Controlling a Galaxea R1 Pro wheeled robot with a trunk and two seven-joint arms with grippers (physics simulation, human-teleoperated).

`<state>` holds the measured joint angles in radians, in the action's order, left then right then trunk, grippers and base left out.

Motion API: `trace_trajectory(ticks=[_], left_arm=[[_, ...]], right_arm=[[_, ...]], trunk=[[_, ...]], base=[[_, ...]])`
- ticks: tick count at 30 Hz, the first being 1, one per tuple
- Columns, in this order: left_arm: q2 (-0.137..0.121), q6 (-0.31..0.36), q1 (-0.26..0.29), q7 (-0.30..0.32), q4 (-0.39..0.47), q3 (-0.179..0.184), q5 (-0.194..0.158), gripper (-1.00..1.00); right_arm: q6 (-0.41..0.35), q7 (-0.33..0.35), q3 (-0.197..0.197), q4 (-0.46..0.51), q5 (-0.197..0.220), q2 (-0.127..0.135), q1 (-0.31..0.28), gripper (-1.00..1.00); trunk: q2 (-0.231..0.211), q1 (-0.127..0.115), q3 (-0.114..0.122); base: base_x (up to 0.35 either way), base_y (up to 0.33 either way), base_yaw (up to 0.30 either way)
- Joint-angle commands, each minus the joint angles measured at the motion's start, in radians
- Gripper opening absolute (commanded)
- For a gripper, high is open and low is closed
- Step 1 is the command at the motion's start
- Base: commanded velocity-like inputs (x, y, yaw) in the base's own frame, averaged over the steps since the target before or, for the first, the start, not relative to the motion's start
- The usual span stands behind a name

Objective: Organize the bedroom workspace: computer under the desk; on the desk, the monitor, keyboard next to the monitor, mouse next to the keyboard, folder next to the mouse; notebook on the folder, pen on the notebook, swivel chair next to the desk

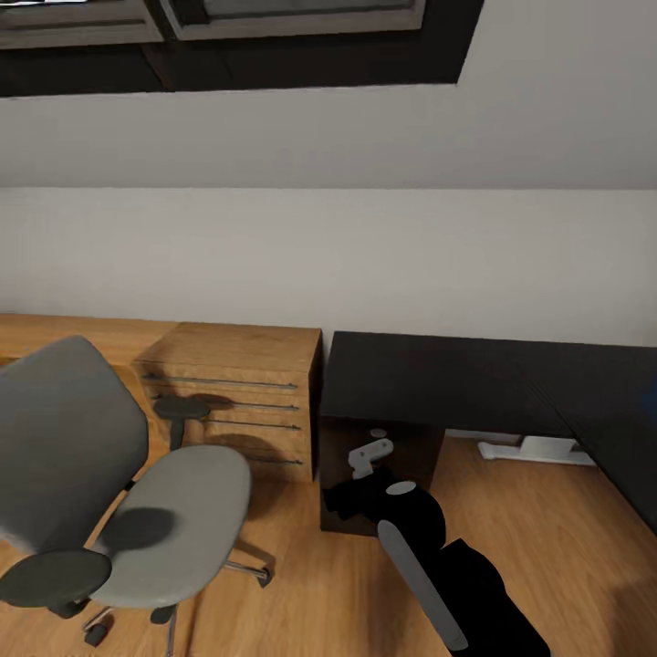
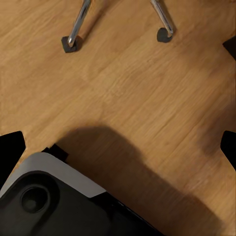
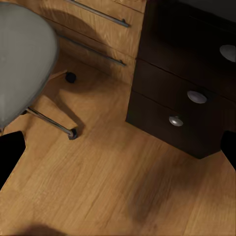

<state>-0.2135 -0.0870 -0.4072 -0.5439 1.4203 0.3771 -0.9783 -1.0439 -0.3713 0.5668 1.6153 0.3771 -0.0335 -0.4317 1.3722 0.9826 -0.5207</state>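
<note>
Here, grey swivel chair [image 1: 137,493], black-armed.

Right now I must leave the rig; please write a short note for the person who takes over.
Left gripper: open, holding nothing, above the floor.
Right gripper: open, holding nothing, facing the drawer unit.
Swivel chair: before the wooden drawer chest, apart from the desk, seat bare.
Desk top in head view: bare where seen.
Left: bring the chair beside the desk; check the other items, which I cannot judge from here.
</note>
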Motion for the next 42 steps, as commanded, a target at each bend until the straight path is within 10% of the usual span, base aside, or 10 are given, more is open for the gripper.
trace_trajectory(ticks=[1,42], left_arm=[[-0.001,-0.009,0.001,-0.003,0.000,0.003,-0.010,1.00],[0.000,-0.008,0.006,-0.004,-0.016,0.004,-0.011,1.00]], right_arm=[[-0.003,-0.011,0.001,0.001,0.010,0.000,-0.001,1.00],[-0.003,-0.012,0.015,0.000,0.012,0.001,-0.002,1.00]], trunk=[[0.001,0.000,0.000],[0.001,0.000,0.020]], base=[[0.004,0.242,0.228],[0.000,0.021,0.266]])
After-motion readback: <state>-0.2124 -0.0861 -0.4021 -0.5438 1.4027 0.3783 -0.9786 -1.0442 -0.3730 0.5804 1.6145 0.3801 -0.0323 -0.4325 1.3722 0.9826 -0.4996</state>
